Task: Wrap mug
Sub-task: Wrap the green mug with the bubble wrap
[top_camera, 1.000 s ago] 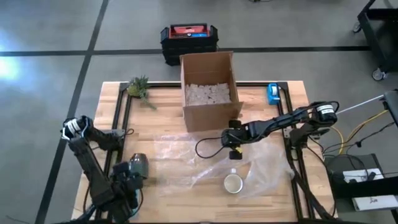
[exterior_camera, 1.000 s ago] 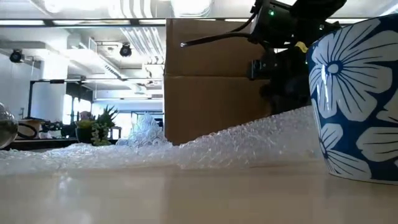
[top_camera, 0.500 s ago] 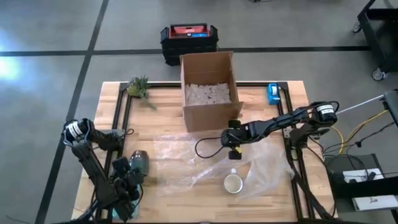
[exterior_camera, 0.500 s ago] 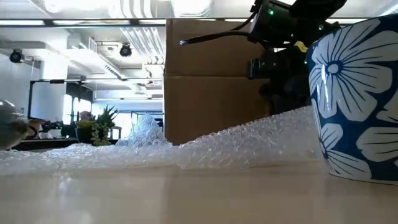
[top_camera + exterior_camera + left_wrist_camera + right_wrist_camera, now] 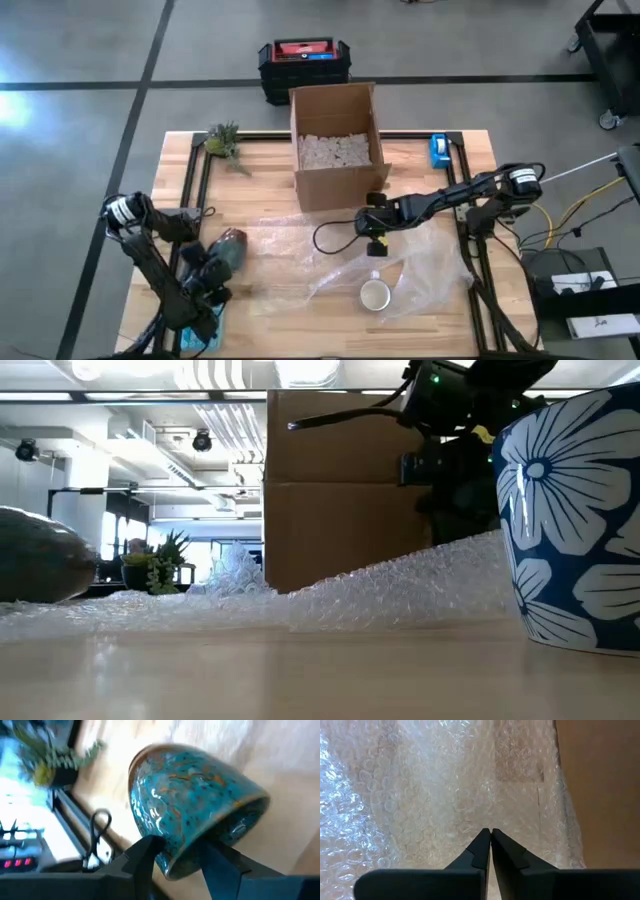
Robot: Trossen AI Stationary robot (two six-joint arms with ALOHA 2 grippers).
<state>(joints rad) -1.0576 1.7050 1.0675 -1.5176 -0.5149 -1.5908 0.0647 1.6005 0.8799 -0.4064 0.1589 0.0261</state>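
Across the wooden worktop (image 5: 270, 195), framed by black rails, a cardboard box (image 5: 335, 145) stands open at the far middle, pale filler showing inside it. In the low view the box (image 5: 340, 500) rises behind everything else.

Next in size, a clear sheet of bubble wrap (image 5: 420, 265) lies spread from the worktop's centre toward the near right; in the low view the wrap (image 5: 300, 600) runs as a crinkled ridge across the picture. The right arm reaches in from the right edge over the wrap, just in front of the box. Its pincer (image 5: 375, 238) hangs above the wrap, and in the right wrist view the right pincer (image 5: 490, 840) has its tips pressed together with nothing between them, the wrap (image 5: 445, 790) below.

At the near left, the left pincer (image 5: 212, 268) carries a teal speckled mug (image 5: 229, 247) lying on its side, just beside the wrap's left edge. In the left wrist view the left pincer (image 5: 182, 852) pinches the rim of the mug (image 5: 195, 805), one finger inside and one outside.

On the bare wood at the near right stands a second mug (image 5: 375, 295), upright; the low view shows this floral mug (image 5: 570, 520) blue with white flowers.

A small plant (image 5: 222, 140) sits at the far left corner, and a blue tape dispenser (image 5: 438, 150) at the far right.
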